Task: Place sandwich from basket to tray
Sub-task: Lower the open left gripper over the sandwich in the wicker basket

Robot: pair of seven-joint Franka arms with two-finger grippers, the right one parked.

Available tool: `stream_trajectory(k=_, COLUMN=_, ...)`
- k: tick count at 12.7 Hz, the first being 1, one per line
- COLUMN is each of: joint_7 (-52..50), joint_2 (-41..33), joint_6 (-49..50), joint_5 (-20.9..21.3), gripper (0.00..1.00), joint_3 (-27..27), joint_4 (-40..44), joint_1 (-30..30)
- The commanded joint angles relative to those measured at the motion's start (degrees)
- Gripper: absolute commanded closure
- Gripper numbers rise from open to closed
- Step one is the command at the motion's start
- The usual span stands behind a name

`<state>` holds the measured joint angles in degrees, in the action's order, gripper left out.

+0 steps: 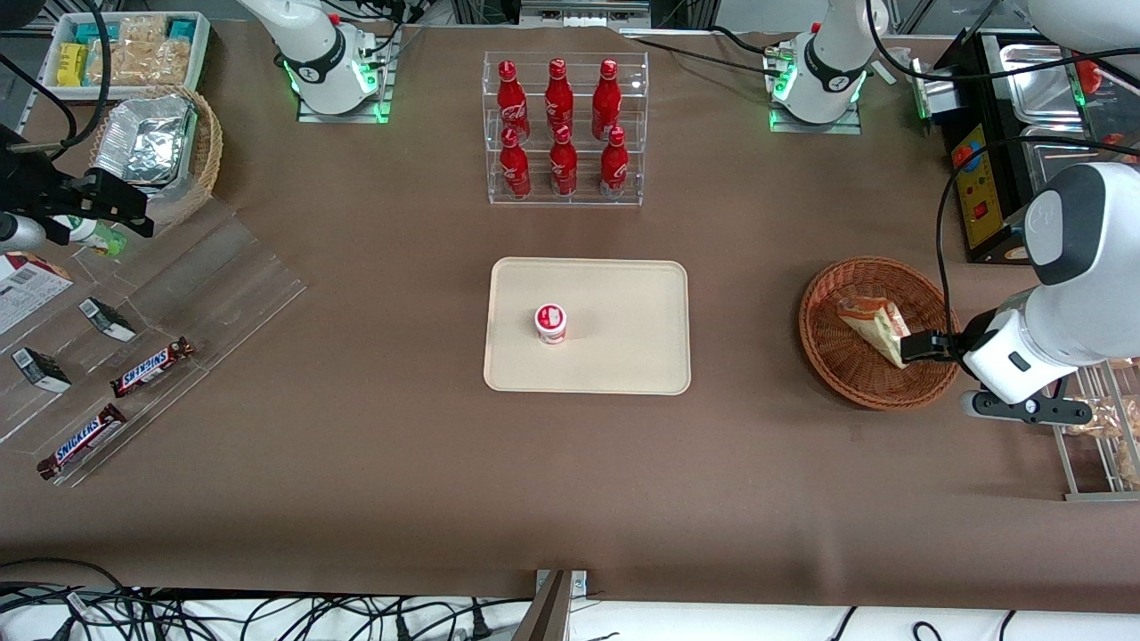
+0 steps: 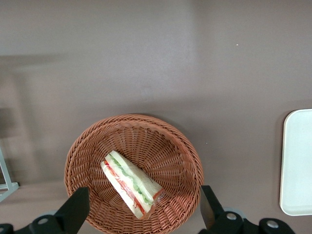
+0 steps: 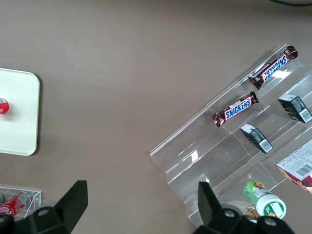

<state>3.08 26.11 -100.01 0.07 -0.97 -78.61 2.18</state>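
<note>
1. The sandwich (image 2: 130,184), a clear-wrapped triangular wedge showing white bread with green and red layers, lies on its side in the basket (image 2: 170,141), not yet lifted.
2. The basket is round, shallow, reddish-brown wicker; its ribbed weave cradles the wedge.
3. The pincer (image 2: 141,214) hovers above the basket, fingers spread wide and holding nothing, probably lined up to straddle the wedge.
4. The tray (image 1: 623,294), smooth cream plastic with a low rim, sits toward the tabletop's middle, well apart, carrying a small red-and-white cup (image 1: 550,323).
</note>
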Motion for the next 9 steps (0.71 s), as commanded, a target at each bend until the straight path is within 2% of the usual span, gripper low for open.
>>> stream_trajectory(k=1, joint_7=0.44, joint_2=0.08, joint_6=-0.28, joint_5=-0.42, gripper=0.0, joint_3=-0.44, joint_4=0.56, joint_1=0.98)
stream_trajectory(k=6, joint_7=-1.05, joint_2=-0.79, joint_6=2.6, joint_5=0.11, gripper=0.0, joint_3=-1.49, joint_4=0.13, joint_1=-0.25)
stream_trajectory(k=8, joint_7=-9.01, joint_2=-1.67, joint_6=5.08, joint_5=3.08, gripper=0.0, joint_3=-2.54, joint_4=-0.66, joint_1=-0.42)
stream_trajectory(k=9, joint_7=-12.19, joint_2=-2.02, joint_6=5.35, joint_5=3.09, gripper=0.0, joint_3=-2.46, joint_4=-1.71, joint_1=-1.64)
